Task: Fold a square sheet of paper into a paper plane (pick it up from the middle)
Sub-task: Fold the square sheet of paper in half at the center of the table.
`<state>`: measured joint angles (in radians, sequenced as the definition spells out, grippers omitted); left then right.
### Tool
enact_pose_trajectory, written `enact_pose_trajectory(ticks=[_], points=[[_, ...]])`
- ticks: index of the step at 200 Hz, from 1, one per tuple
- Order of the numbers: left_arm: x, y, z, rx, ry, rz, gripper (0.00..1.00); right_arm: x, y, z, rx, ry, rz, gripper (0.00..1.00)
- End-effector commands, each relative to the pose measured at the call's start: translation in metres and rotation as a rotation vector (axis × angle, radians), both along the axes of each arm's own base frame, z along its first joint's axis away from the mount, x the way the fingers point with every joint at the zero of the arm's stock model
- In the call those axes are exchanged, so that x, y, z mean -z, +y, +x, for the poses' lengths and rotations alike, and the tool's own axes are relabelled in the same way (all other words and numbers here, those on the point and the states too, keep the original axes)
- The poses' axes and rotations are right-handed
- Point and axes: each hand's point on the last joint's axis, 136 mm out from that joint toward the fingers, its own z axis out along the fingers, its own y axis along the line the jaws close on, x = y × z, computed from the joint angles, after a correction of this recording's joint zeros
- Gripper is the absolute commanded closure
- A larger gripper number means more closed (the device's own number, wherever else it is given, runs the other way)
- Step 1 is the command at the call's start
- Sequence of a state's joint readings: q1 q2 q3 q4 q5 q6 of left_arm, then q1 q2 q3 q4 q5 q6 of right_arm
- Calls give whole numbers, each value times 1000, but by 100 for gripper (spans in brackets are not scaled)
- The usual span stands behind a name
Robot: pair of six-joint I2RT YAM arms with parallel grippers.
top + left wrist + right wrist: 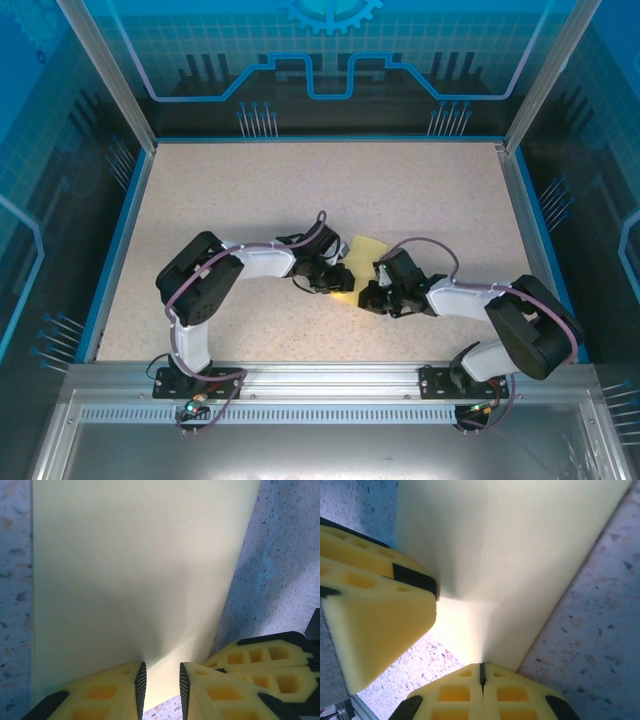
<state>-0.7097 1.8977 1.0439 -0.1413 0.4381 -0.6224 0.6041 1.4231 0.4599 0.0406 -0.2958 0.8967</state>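
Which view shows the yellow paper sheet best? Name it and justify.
Left wrist: the paper sheet spans the frame, both side edges visible, reaching into the open left pincer. Right wrist shows a close part pinched in the shut right pincer. Top external shows it small, partly hidden under the pincers.

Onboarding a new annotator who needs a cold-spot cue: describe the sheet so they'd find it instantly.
On the speckled beige table, go to the spot just front of centre where the tips of the two arms meet. The sheet lies there between the left gripper and the right gripper, which is pinched shut on it. It is the one thin, flat, plain pale-yellow thing among black-and-white arms.
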Motion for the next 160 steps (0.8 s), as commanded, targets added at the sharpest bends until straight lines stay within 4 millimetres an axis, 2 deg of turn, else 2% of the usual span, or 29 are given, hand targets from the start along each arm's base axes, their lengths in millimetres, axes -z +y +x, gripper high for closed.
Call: enact_pose_trajectory(ticks=[1,29,59,94,125,160], points=[[-9,2,5,11,-20,15,72,14,-9,-17,-31,48,-58,95],[-26,3,9,13,-52,13,69,18,-13,-19,-31,56,-63,96],[-35,21,13,1,-95,87,64,18,-14,-20,-41,58,-61,96],[-31,45,11,-21,-104,178,57,18,-16,-18,-40,61,-53,96],[-20,42,7,-33,-71,160,54,19,-15,-16,-42,59,-44,96],[-13,38,13,-49,-74,153,53,21,-14,-17,-44,63,-38,96]])
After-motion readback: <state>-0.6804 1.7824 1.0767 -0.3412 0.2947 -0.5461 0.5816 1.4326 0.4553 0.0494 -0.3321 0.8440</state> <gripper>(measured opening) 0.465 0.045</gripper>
